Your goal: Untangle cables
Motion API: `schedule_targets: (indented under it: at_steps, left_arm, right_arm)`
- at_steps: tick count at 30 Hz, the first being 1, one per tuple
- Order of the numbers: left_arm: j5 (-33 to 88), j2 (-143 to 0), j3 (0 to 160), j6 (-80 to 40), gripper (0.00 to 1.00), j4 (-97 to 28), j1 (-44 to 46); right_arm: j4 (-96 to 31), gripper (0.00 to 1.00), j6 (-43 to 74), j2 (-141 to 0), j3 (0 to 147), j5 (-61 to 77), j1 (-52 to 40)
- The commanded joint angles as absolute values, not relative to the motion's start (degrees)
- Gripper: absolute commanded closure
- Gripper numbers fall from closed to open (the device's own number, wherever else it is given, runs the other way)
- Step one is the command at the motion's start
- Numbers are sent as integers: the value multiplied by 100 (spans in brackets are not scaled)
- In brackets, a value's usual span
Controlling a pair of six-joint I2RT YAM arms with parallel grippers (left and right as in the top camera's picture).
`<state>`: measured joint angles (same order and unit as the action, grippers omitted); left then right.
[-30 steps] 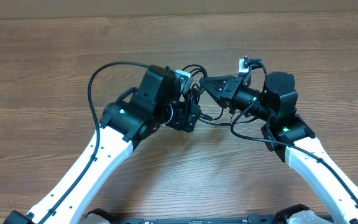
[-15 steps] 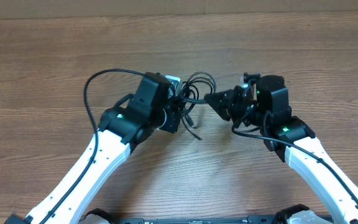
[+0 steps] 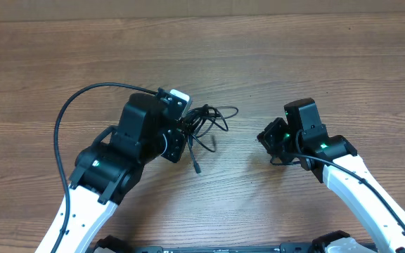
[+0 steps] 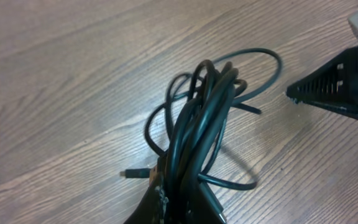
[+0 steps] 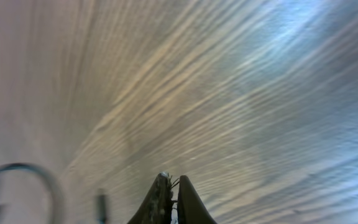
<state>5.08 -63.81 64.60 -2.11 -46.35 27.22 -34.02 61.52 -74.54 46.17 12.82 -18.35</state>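
The cables [image 3: 208, 118] form one tangled black bundle left of the table's middle, with a loose plug end [image 3: 197, 169] trailing toward the front. My left gripper [image 3: 185, 131] is shut on the bundle's near end. In the left wrist view the cables [image 4: 199, 115] rise in loops out of the shut left gripper [image 4: 180, 202]. My right gripper [image 3: 262, 137] is shut and holds nothing, a hand's width right of the bundle. Its closed right gripper tips [image 5: 171, 180] hang over bare wood, with a blurred cable loop [image 5: 39, 174] at the lower left.
The wooden table [image 3: 315, 56] runs on around both arms. The left arm's own thick black cable [image 3: 65, 119] arcs out to the left. The right gripper's black finger [image 4: 337, 87] shows at the right edge of the left wrist view.
My left gripper has shut on the cable bundle and drawn it left and toward the front. My right gripper has pulled away to the right, apart from the bundle, still shut.
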Motion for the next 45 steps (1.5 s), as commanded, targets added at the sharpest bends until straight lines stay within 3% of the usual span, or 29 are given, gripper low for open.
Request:
schedule_targets:
  at_steps: [1, 4, 10, 14, 20, 25, 34, 40, 45]
  left_arm:
    - [454, -6248, 6639, 32, 96, -4646, 2692]
    - [633, -6252, 6637, 429, 96, -4711, 2692]
    - [904, -6257, 6637, 2082, 96, -4873, 2692]
    - [991, -6259, 6637, 2359, 96, -4770, 2692]
    - [1455, -6263, 6637, 2471, 96, -4626, 2692]
    - [1463, -6263, 6637, 2467, 96, -4438, 2692]
    - [1459, -6276, 6637, 1479, 96, -3555, 2692]
    - [1000, -6294, 6637, 655, 96, -2958, 2692]
    - [-440, -6272, 6641, 30, 96, -2799, 2689]
  right_arm:
    - [-3489, 93, 5942, -7426, 4661, 1081, -1824]
    - [-3498, 82, 5636, -7363, 4672, 1459, -1824]
    - [-3485, 41, 4950, -7067, 5089, 2010, -1824]
    - [-3133, 28, 3903, -7011, 5290, 2259, -1824]
    - [-2786, 32, 3673, -7295, 5288, 2985, -1831]
    - [-2729, 42, 3553, -7856, 5288, 3706, -1837]
    - [-3081, 44, 2908, -8475, 5284, 4123, -2091]
    - [-3131, 44, 2648, -8499, 5284, 3892, -2401]
    - [-3953, 48, 2718, -8499, 5284, 2241, -2340]
